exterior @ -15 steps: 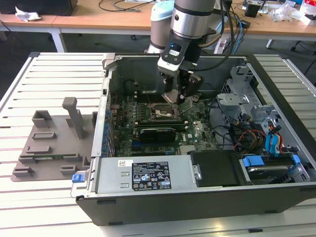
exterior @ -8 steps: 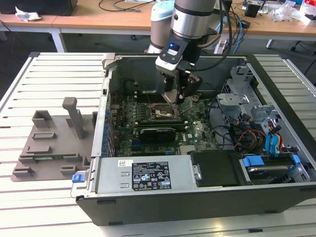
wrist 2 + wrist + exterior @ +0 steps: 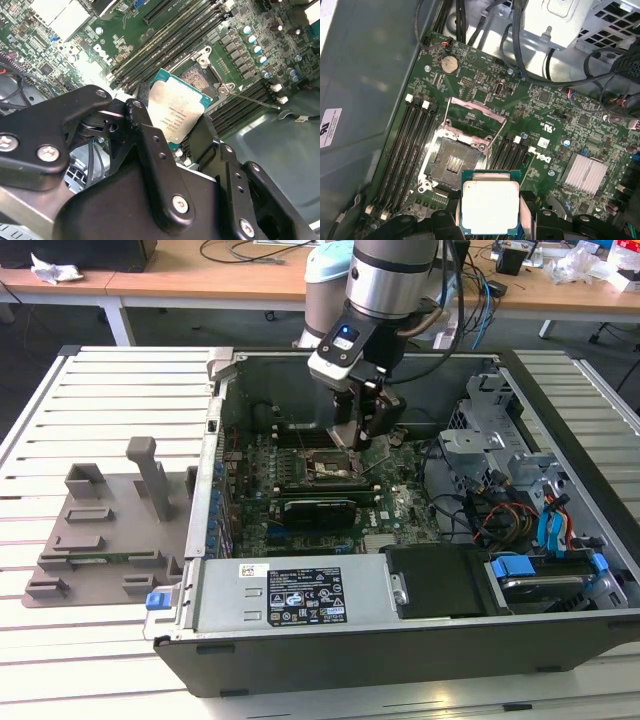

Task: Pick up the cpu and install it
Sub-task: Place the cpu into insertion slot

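The gripper (image 3: 362,445) is clamped on the cpu (image 3: 490,205) by two opposite edges, above the motherboard (image 3: 485,95); in the exterior view it hangs at two o'clock from the open socket (image 3: 321,467).

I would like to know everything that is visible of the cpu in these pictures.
The cpu is a flat square chip with a silvery metal top bearing small print and a thin green edge. The fingers clamp two opposite sides and hold it in the air near the open socket, whose metal frame is raised. It is not seated; it seems to touch only the fingers.
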`<state>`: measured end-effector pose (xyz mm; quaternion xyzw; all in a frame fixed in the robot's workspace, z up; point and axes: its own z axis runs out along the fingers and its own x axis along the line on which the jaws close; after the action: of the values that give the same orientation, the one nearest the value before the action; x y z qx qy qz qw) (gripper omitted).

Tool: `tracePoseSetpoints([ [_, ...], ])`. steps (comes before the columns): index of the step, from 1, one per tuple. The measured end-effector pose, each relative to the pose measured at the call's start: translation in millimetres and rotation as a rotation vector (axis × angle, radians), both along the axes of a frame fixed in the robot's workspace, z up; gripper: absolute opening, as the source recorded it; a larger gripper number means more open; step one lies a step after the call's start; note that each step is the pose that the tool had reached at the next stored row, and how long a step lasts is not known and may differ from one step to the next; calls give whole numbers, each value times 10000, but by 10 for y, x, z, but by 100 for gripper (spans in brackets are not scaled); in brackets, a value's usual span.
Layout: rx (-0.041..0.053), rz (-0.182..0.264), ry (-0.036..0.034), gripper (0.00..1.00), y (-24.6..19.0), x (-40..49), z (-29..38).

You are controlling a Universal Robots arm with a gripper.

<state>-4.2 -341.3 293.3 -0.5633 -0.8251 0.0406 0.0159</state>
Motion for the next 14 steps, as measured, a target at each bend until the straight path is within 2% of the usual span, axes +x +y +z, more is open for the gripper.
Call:
tracePoseSetpoints([
  [9, 0, -744, 0, 55, 0, 0, 0],
  [14, 1, -1351, 0, 55, 0, 0, 0],
])
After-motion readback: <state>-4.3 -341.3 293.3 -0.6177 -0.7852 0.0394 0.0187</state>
